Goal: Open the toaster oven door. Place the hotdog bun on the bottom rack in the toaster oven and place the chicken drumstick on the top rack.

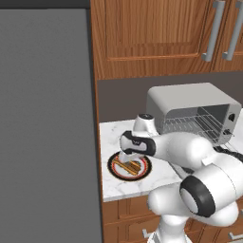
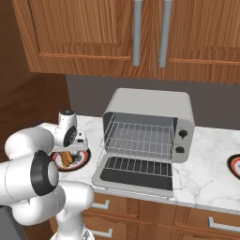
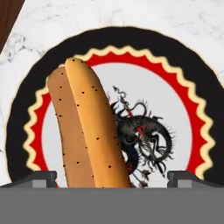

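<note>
The toaster oven [image 2: 154, 105] [image 1: 190, 102] stands on the marble counter. Its door [image 2: 133, 172] lies flat open in front, and both wire racks [image 2: 140, 138] are bare. The hotdog bun [image 3: 87, 131] [image 2: 67, 158] [image 1: 130, 167], tan and speckled, lies on a round plate [image 3: 192, 87] [image 2: 80, 161] with a red zigzag ring and a black rim. My gripper [image 3: 112, 179] [image 1: 127, 155] hangs just above that plate, open wide. The bun's near end sits between the fingertips [image 3: 37, 179], closer to the left one and untouched. The chicken drumstick is out of view.
A tall dark panel [image 1: 45, 123] borders the counter on the left. Wooden wall cabinets [image 2: 140, 33] hang above the oven. A second plate's rim [image 2: 235, 166] shows at the far right of the counter. Drawers [image 2: 140, 213] run under the counter edge.
</note>
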{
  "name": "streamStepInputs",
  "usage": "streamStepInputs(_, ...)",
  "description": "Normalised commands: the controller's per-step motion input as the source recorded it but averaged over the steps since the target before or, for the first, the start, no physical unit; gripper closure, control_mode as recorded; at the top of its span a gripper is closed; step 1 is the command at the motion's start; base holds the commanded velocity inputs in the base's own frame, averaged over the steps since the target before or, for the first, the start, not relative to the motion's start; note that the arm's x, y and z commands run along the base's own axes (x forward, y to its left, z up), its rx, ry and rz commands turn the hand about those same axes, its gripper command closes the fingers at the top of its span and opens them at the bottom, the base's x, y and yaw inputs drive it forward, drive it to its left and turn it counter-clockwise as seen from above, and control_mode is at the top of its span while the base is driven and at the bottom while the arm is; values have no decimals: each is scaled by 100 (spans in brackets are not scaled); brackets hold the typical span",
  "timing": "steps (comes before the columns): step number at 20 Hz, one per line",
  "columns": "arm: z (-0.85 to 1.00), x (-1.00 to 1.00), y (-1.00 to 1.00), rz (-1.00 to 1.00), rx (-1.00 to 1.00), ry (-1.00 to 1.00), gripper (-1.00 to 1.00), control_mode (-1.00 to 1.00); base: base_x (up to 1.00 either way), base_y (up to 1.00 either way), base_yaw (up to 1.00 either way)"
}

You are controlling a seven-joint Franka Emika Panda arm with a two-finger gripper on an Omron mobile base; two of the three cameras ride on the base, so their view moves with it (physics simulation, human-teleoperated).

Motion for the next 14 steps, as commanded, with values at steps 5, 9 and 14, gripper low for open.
streamStepInputs(5, -23, 2, 4, 4, -2, 0, -100, -100, 0, 0, 0)
streamStepInputs(9, -20, -6, 5, 0, -2, -4, -100, -100, 0, 0, 0)
streamStepInputs(14, -17, 0, 6, 0, 0, -5, -100, -100, 0, 0, 0)
